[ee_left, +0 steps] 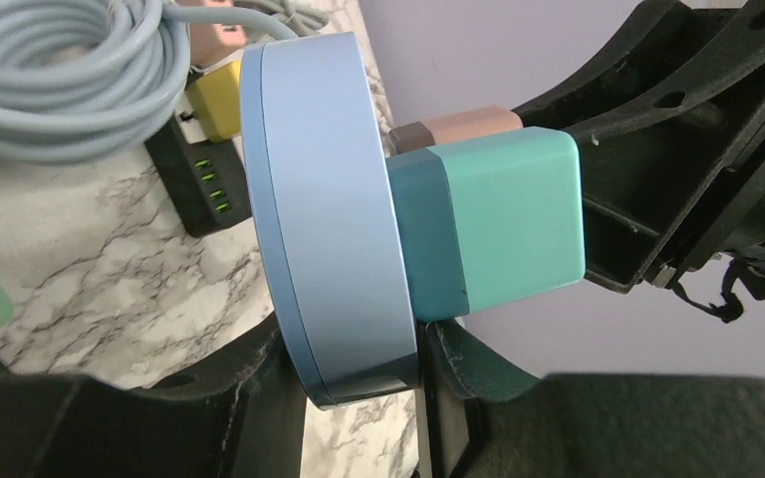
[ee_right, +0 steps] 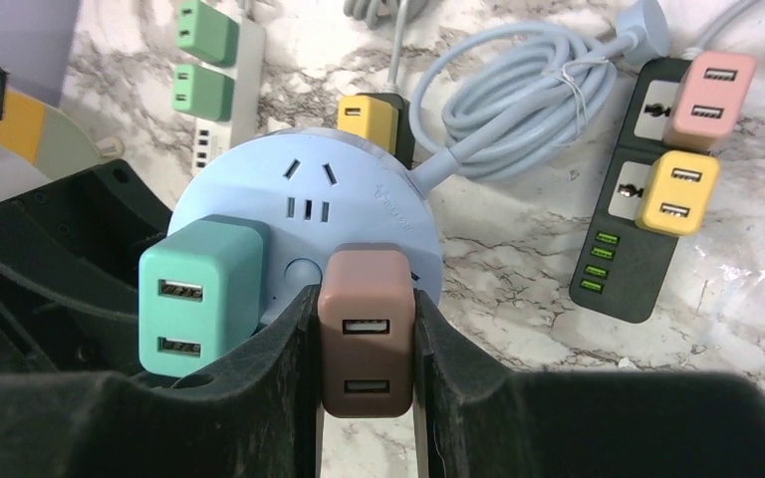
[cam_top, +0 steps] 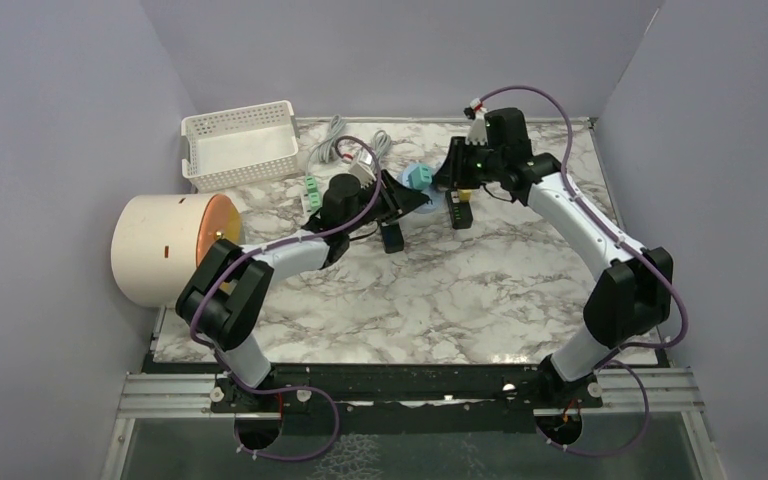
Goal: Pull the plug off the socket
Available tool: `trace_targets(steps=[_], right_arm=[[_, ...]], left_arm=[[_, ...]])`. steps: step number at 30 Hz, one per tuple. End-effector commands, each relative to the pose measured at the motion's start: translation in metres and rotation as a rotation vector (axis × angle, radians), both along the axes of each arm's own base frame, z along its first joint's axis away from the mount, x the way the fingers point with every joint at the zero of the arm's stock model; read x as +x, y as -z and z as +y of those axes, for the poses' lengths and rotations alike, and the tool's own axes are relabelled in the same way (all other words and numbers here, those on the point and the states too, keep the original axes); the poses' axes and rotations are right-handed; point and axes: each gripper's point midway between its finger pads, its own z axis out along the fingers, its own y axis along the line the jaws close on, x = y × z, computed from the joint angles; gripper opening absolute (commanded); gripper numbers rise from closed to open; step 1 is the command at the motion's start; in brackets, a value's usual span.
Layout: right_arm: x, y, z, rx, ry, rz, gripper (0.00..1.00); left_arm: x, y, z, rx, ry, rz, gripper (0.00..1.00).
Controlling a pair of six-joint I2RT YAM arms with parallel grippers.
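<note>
A round light-blue socket (ee_left: 329, 199) is held on edge above the table; it also shows in the right wrist view (ee_right: 309, 174) and the top view (cam_top: 412, 180). My left gripper (ee_left: 359, 398) is shut across the socket's thickness at its lower rim. A teal plug (ee_right: 199, 294) and a brown plug (ee_right: 366, 334) sit in the socket's face. My right gripper (ee_right: 366, 309) is shut on the brown plug, one finger on each side. In the left wrist view the brown plug (ee_left: 458, 127) sits behind the teal plug (ee_left: 493, 219), still against the socket.
The socket's grey cable (ee_right: 518, 90) lies coiled behind it. A black power strip (ee_right: 647, 199) with pink and yellow plugs lies to the right, and a white strip (ee_right: 234, 60) with green plugs to the left. A white basket (cam_top: 240, 145) and a large cylinder (cam_top: 165, 250) stand at the left.
</note>
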Motion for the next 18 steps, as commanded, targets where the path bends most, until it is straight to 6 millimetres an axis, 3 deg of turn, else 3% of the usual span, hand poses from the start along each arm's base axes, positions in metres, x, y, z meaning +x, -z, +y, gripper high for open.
trace_targets(steps=[1,3,6,13,18], right_arm=[[-0.028,-0.119,-0.012,0.193,-0.109,-0.250,0.01],[-0.040,-0.134,-0.024,0.264,-0.137,-0.259,0.01],[-0.065,-0.136,-0.024,0.340,-0.239,-0.214,0.01],[-0.114,-0.111,-0.017,0.392,-0.410,-0.154,0.01],[-0.132,-0.091,-0.018,0.390,-0.469,-0.100,0.01]], left_arm=[[0.037,0.014,0.025,0.081,-0.166,0.013,0.00],[0.043,0.025,0.024,0.104,-0.169,0.027,0.00],[0.051,0.028,0.022,0.128,-0.166,0.024,0.00],[0.083,0.035,0.020,0.184,-0.177,0.001,0.00],[0.120,0.025,0.025,0.246,-0.213,-0.067,0.00]])
